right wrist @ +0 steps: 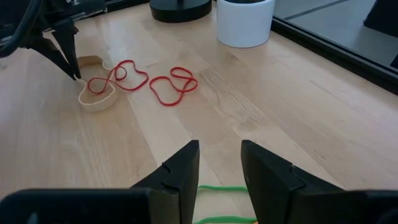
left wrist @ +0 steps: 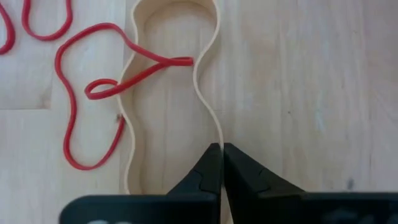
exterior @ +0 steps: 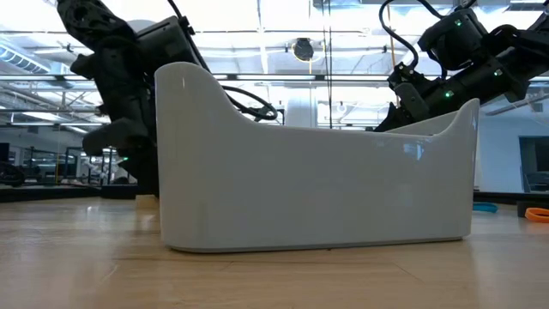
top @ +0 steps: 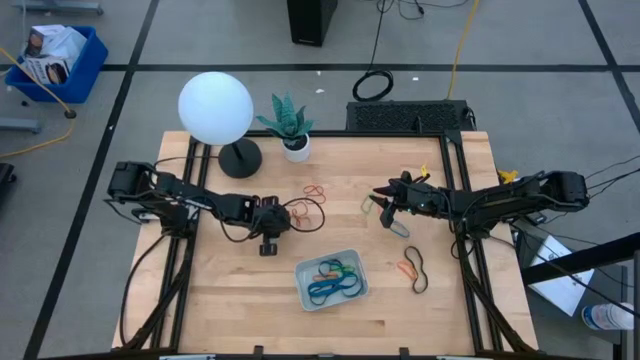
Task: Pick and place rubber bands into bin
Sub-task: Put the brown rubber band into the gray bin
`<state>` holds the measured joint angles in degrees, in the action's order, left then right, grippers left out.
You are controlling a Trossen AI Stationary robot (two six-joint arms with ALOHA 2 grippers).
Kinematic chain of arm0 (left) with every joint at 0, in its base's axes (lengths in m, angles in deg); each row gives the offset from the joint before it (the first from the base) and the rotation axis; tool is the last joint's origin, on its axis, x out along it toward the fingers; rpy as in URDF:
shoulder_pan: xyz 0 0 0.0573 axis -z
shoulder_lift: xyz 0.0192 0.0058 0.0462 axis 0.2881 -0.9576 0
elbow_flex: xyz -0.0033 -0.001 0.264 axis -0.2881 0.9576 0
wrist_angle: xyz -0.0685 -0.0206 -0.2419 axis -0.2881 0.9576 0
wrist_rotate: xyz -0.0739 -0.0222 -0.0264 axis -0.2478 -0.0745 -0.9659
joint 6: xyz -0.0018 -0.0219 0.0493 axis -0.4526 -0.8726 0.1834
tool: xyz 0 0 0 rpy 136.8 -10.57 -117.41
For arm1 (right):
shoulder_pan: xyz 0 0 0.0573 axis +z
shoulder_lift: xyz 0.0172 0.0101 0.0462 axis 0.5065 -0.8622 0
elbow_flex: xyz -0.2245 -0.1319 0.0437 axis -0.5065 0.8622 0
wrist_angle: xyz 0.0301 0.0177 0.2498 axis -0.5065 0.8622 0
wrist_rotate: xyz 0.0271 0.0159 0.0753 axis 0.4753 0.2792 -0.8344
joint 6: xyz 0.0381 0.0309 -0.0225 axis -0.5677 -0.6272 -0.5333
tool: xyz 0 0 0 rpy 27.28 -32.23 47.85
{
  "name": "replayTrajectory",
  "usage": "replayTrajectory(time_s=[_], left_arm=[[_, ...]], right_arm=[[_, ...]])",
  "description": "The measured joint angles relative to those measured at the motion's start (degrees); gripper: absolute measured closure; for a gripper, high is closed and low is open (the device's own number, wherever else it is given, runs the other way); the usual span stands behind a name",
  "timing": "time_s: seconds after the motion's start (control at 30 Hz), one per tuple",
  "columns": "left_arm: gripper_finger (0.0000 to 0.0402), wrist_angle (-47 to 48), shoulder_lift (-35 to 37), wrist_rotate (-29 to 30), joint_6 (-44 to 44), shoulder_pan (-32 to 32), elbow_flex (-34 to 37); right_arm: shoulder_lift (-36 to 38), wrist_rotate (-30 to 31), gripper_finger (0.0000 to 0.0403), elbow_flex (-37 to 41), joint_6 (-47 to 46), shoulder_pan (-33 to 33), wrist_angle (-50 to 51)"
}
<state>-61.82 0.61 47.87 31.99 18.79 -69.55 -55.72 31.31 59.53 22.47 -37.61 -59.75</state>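
While my left gripper [left wrist: 220,149] presses low on the wooden table [top: 240,300], its fingers are pinched together on the edge of a tan rubber band [left wrist: 208,93], which a red rubber band [left wrist: 93,93] crosses; my right gripper [right wrist: 219,163] hovers with fingers spread over a green rubber band [right wrist: 217,187]; the bin [top: 303,292] sits near the table's front, well apart from both, with blue and green bands [top: 335,288] inside.
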Motion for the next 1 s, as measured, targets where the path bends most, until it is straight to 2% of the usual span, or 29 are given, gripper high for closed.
replayTrajectory(time_s=[0.2,0.4,0.53,0.8,1.0], left_arm=[[0.0393,1.6,1.7,-3.3,-4.2,0.0,-0.8],[0.0392,4.6,8.1,-7.5,-5.3,0.0,-3.6],[0.0396,8.0,14.0,-7.6,-5.8,0.0,-6.9],[0.0396,7.8,23.8,-7.0,-4.3,-0.2,-14.9],[0.0397,6.6,26.5,-6.3,-1.6,-0.1,-20.3]], right_arm=[[0.0,0.0,0.0289,0.0,0.0,0.0,0.0],[0.0,0.0,0.0289,0.0,0.0,0.0,0.1],[0.0,-0.1,0.0289,0.0,0.1,0.0,0.0],[0.0,-0.2,0.0289,0.0,0.1,0.0,-0.1],[0.0,-0.2,0.0289,0.0,0.0,0.0,-0.1]])
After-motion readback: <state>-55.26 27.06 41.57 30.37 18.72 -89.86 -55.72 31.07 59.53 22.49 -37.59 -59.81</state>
